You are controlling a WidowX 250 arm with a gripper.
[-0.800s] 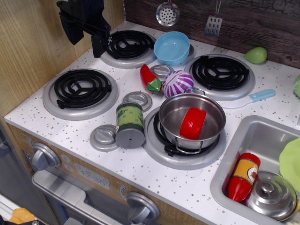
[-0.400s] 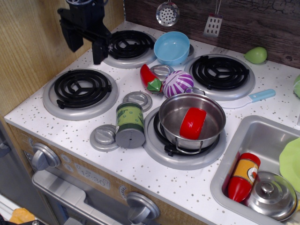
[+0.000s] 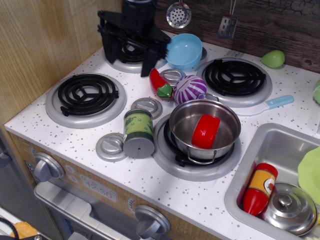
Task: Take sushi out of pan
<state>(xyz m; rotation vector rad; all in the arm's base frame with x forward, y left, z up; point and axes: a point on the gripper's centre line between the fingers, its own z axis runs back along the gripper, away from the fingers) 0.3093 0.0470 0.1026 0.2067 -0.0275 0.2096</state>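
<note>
One black tool (image 3: 131, 52) (wide open, empty) above the rear-left burner (image 3: 122, 54).

Toy play kitchen, coil burners (image 3: 86, 95), steel sink (image 3: 280, 150), oven knobs (image 3: 45, 167), hanging utensils (image 3: 178, 15)

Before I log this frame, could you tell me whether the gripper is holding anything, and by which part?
Nothing is held. The gripper hangs open over the back-left burner, its jaws empty, while the sushi lies untouched inside the pan.
</note>
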